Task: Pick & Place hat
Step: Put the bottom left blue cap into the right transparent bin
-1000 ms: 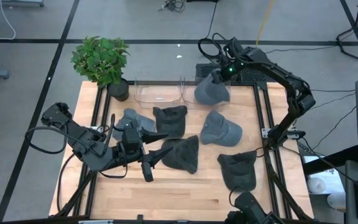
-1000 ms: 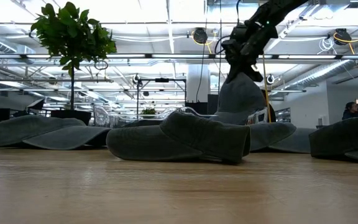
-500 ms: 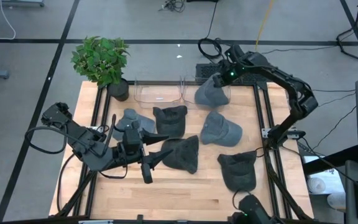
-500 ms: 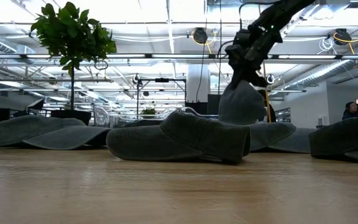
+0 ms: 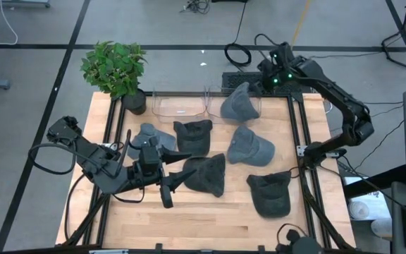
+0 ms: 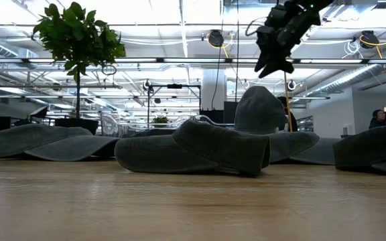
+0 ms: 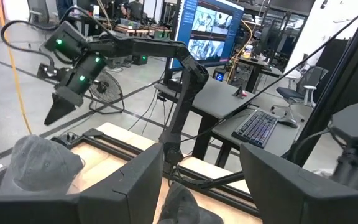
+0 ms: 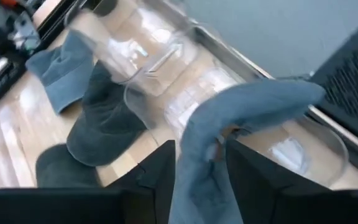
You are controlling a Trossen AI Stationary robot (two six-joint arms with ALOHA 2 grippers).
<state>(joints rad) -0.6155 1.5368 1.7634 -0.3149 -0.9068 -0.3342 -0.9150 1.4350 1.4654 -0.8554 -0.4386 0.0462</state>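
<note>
Just a crumpled blue-grey hat (image 5: 240, 103)

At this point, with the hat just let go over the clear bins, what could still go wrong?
The grey hat sits across the clear bin rather than down inside it, brim over the rim, so it might slide out onto the table. The right hand, open above the hat, could snag the crown if it dips. The left hand waits low among other hats and could drag one when it moves.
</note>
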